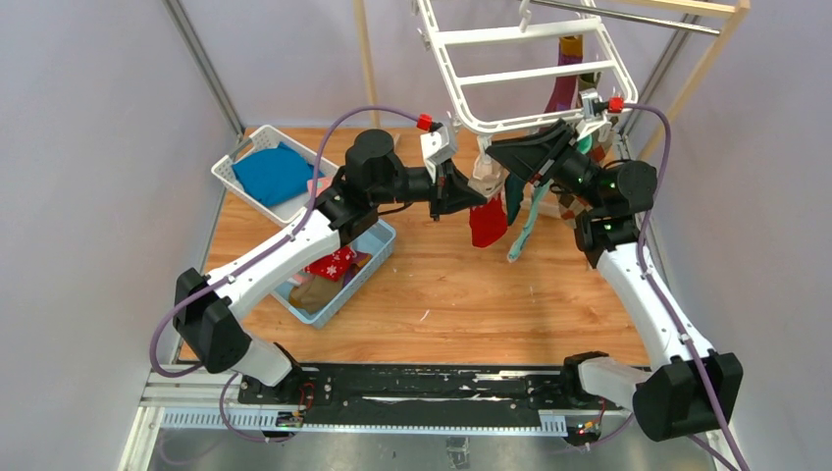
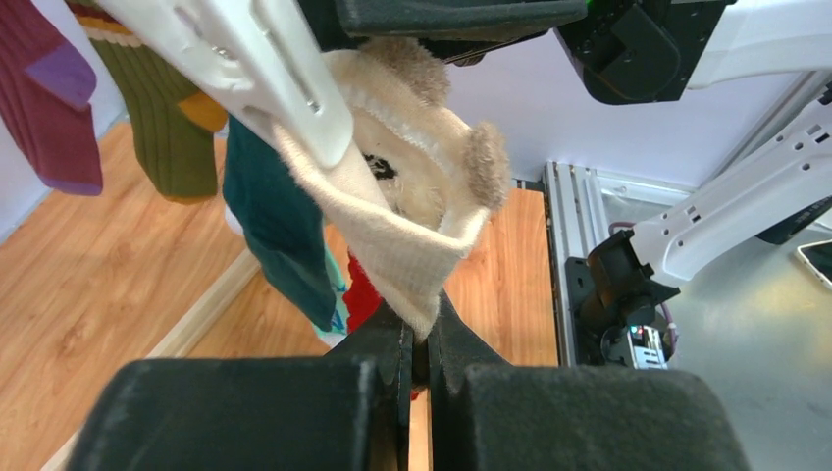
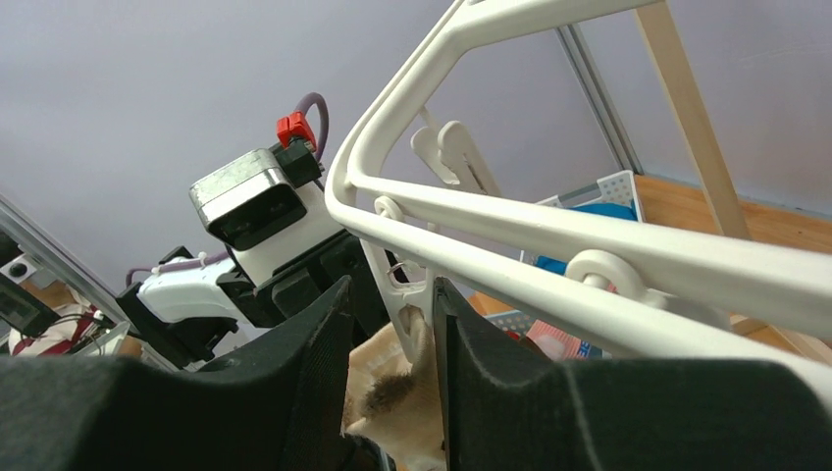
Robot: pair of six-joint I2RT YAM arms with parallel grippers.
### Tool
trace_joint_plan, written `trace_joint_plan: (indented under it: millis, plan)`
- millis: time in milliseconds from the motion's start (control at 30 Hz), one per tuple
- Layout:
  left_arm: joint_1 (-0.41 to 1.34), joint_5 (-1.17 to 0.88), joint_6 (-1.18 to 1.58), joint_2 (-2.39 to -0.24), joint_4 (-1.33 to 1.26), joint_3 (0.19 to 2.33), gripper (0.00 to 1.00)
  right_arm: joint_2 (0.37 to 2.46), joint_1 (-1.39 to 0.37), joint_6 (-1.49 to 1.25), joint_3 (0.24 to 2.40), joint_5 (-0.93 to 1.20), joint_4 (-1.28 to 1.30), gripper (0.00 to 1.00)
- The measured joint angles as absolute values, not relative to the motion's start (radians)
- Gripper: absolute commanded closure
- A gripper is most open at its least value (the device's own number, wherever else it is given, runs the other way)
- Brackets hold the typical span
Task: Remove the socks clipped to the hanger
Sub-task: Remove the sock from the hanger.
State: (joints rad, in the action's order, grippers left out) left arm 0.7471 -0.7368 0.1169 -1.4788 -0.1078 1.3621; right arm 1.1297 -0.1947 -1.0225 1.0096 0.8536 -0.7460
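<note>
I can read no text, label, brand or number in any of my three views. On the hanger also I can make out no writing.

The top camera looks down from above and behind the arm bases over the whole table. The left wrist camera faces a cream sock very closely. The right wrist camera tilts upward beneath the hanger (all three share that sock).
</note>
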Motion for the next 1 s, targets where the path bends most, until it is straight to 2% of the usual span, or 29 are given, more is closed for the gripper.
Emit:
trace_joint_plan:
  millis: [433,800,1000]
  plan:
    - [0.747,-0.742,0.129,-1.484,-0.106,1.362,1.0,1.117,-0.195,-0.973,0.915,0.801,-0.815,0.43]
    - [0.747,-0.74,0.12,-1.484,-0.105,1.362,1.0,1.073,-0.195,-0.907,0.915,0.788,-0.732,0.4]
    - [0.747,-0.739,0.119,-1.484,-0.104,1.362,1.0,1.073,-0.195,-0.913,0.919,0.767,-0.746,0.45]
